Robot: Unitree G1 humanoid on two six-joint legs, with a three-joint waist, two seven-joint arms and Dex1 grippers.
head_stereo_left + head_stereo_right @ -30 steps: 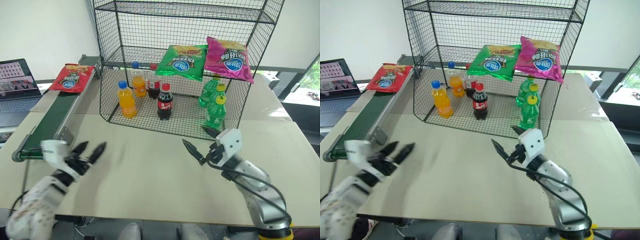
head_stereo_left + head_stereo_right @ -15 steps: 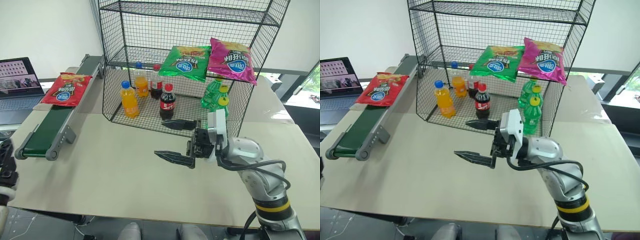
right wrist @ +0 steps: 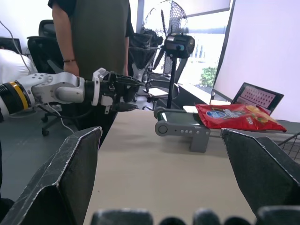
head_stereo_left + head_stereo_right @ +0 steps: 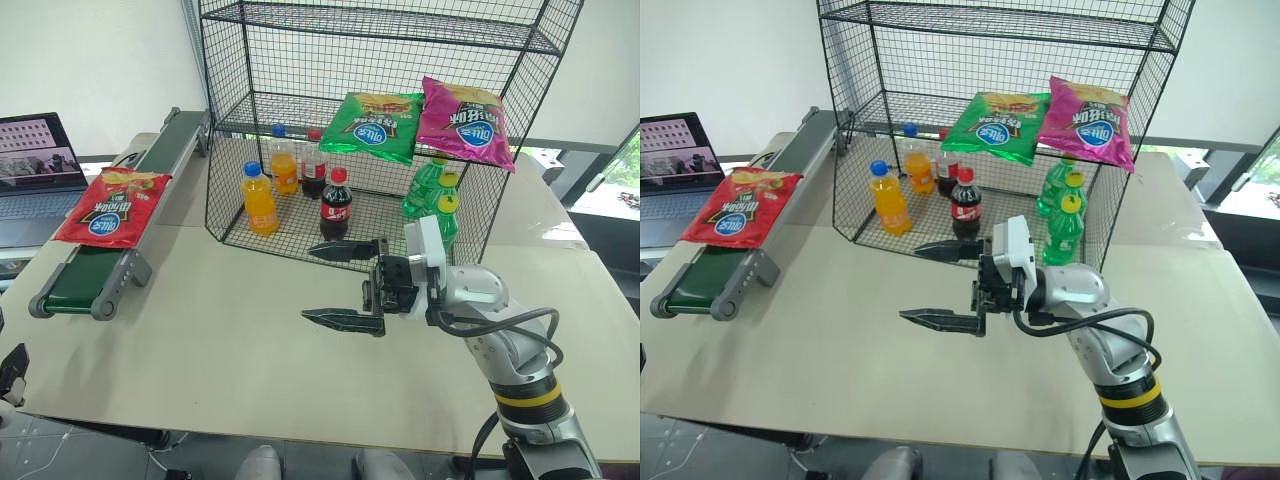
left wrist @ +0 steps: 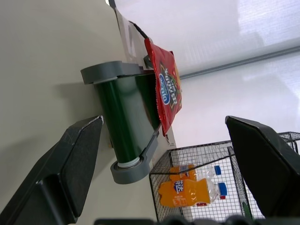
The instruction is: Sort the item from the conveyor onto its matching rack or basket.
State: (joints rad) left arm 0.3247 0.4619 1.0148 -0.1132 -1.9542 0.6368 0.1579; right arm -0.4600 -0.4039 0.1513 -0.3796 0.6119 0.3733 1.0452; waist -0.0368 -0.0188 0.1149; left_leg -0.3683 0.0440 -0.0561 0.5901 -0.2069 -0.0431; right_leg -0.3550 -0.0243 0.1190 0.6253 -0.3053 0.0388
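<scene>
Beige tabletop point(image 4: 240, 340) fills the near ground, and the right gripper point(image 4: 345, 285) hovers over its middle, turned sideways toward the belt with jaws spread wide, nothing in them, probably just waiting. Left gripper point(image 3: 119, 93) hovers off the near-left corner, also released. Further back, the red chip bag point(image 4: 103, 207) rides the conveyor point(image 4: 85, 275) near its front roller. Behind stands the wire rack point(image 4: 260, 105), chip bags already on its shelf.
</scene>
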